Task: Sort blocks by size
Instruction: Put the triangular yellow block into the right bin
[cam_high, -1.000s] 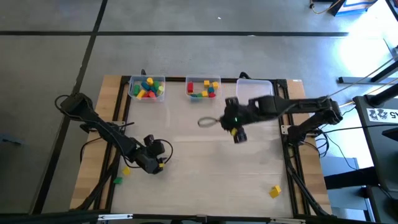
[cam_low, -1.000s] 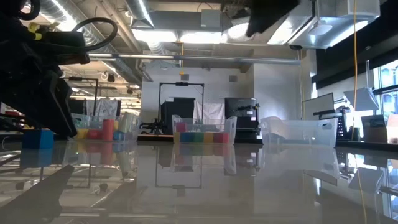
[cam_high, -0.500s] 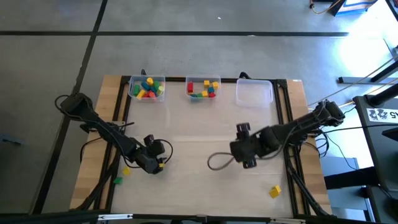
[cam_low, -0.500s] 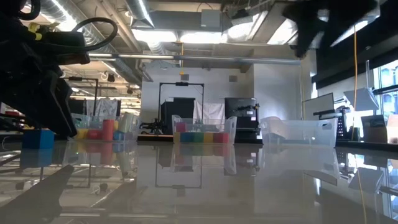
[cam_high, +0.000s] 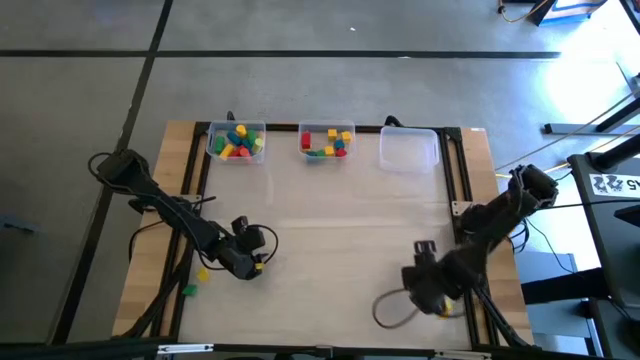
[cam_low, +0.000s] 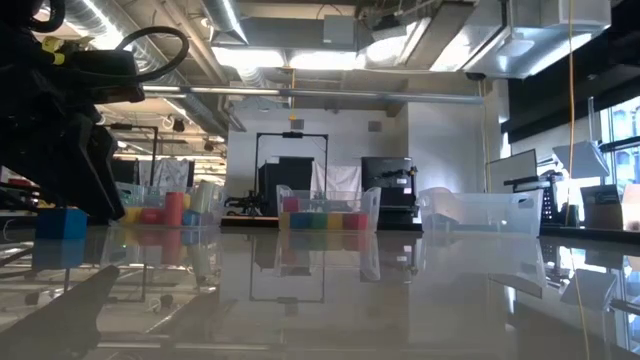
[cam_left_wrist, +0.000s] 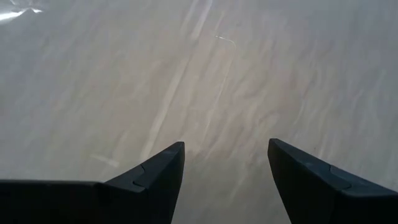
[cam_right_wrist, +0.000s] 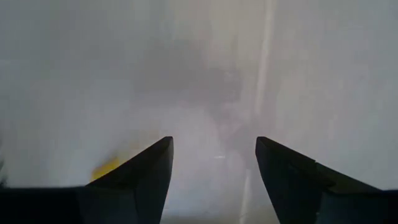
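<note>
Finds the left gripper (cam_high: 243, 262) low over the front-left part of the table (cam_high: 330, 230), fingers spread wide in the left wrist view (cam_left_wrist: 227, 146) with only bare tabletop between them. Places a yellow block (cam_high: 203, 273) just beside that gripper, towards the table's left edge, and a green block (cam_high: 188, 291) a little nearer the front just inside the black rail (both loose, neither touched). Picks out a blue block (cam_low: 60, 222) in the low view, standing on the table right beside the dark left arm.

Puts the right gripper (cam_high: 427, 290) near the front-right corner, its grey cable loop (cam_high: 385, 310) lying alongside. Shows its fingers well apart in the right wrist view (cam_right_wrist: 214, 140), gripping nothing; catches a blurred yellow patch (cam_right_wrist: 106, 167) on the table beside one finger, shape impossible to tell.

Lines up three clear bins along the far edge: the left bin (cam_high: 260, 147) and the middle bin (cam_high: 327, 131) each holding a mixed heap of red, yellow, green and blue blocks (cam_high: 232, 142), the right bin (cam_high: 408, 150) set just beside them.
</note>
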